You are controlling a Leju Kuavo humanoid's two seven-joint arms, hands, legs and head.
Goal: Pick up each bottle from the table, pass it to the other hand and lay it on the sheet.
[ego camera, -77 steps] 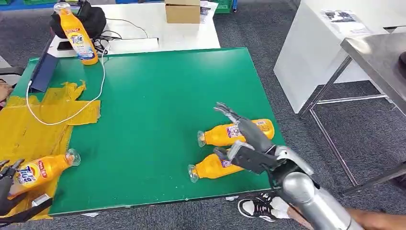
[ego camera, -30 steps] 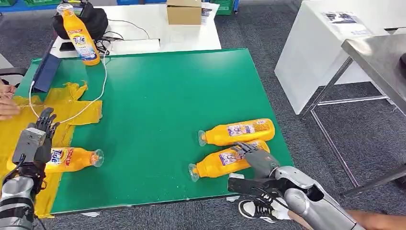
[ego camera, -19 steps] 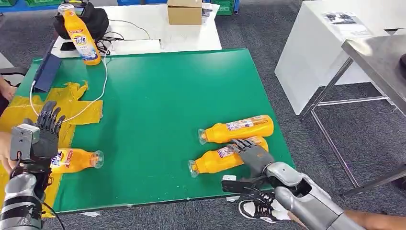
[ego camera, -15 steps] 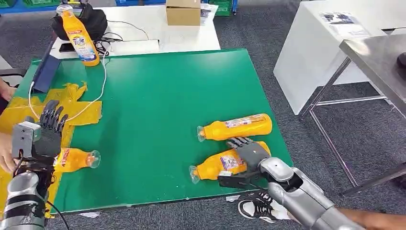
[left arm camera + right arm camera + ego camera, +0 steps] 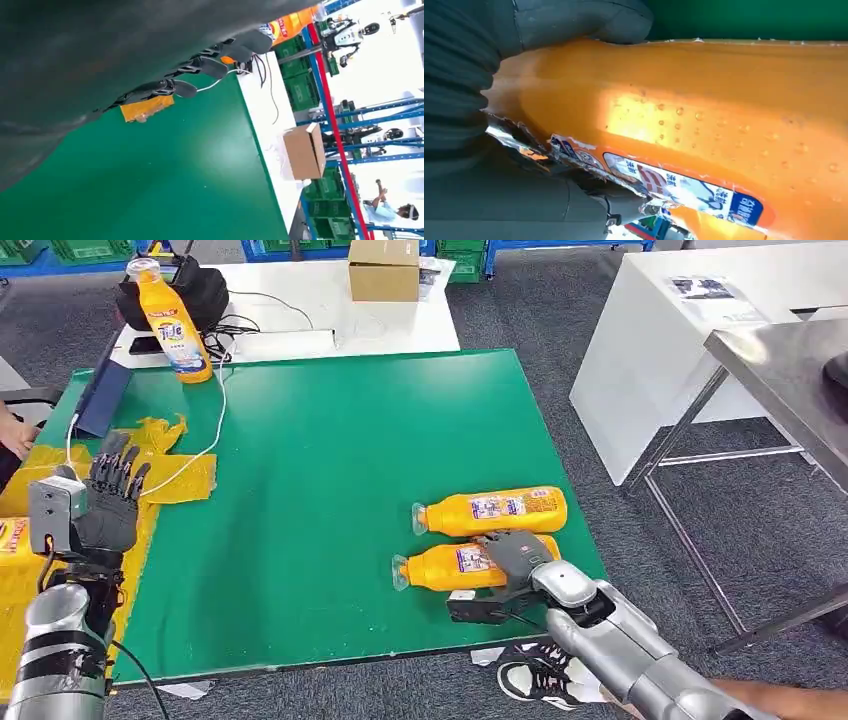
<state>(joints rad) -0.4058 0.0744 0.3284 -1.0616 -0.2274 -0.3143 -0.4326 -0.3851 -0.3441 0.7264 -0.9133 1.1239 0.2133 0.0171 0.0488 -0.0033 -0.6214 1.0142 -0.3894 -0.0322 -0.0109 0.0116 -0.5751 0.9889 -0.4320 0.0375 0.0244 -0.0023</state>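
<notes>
Two orange bottles lie near the green table's [image 5: 330, 430] front right corner. My right hand [image 5: 512, 562] grips the nearer bottle [image 5: 445, 567], which still rests on the table; the right wrist view shows the thumb and fingers wrapped around that bottle [image 5: 724, 115]. The farther bottle [image 5: 490, 511] lies free just behind it. My left hand [image 5: 105, 502] hovers with fingers spread and nothing in it above the yellow sheet [image 5: 185, 475]. Another bottle [image 5: 10, 536] lies on the sheet at the picture's left edge, mostly cut off. A fourth bottle [image 5: 172, 322] stands upright at the back left.
A white cable [image 5: 205, 440] runs across the sheet and table. A dark blue flat item [image 5: 100, 398] lies at the table's back left. Behind stand a white table with a cardboard box [image 5: 383, 268] and a black bag [image 5: 205, 290]. A person's hand [image 5: 14, 435] is at the left.
My left hand has lifted off the bottle on the sheet, and that bottle now lies further left. My right hand has closed around the nearer bottle and turned it slightly.
</notes>
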